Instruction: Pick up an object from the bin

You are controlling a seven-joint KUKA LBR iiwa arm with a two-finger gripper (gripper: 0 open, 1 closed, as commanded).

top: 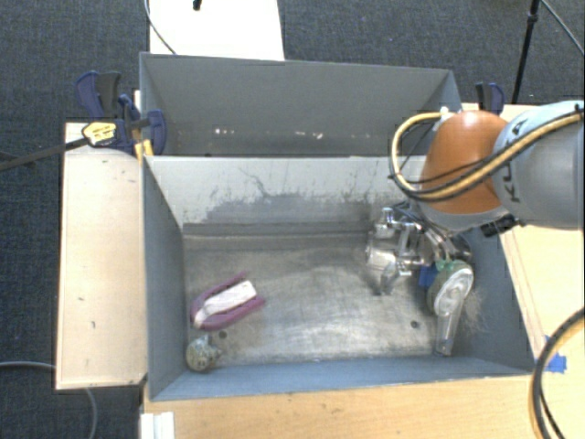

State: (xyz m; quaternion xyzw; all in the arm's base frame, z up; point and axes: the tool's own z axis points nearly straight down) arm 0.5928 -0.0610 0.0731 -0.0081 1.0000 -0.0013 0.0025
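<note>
At about 8 o'clock on the floor of the bin [163, 273] lies a purple thing with a white piece on top [226, 304]. A small mottled ball [202, 354] sits just beside it at 7 o'clock, in the near corner. The middle of the floor is bare.

At 3 o'clock the end effector [385, 271] hangs low under the arm's orange cover [462, 158], close to the floor. I cannot tell how far it is open, and nothing can be seen in its grip. The silver-grey part [450, 300] with a blue piece [427, 278] at its top is a finger of the gripper itself. It hangs at 4 o'clock, as part of the end effector and close to the right wall.

The main risk is that the tool looks smooth and long, so a grip near one end could let it swing or slip out on the lift. It also lies close to the wall, which leaves little room. A descent slightly off line could close on nothing, or push the finger against the wall.
</note>
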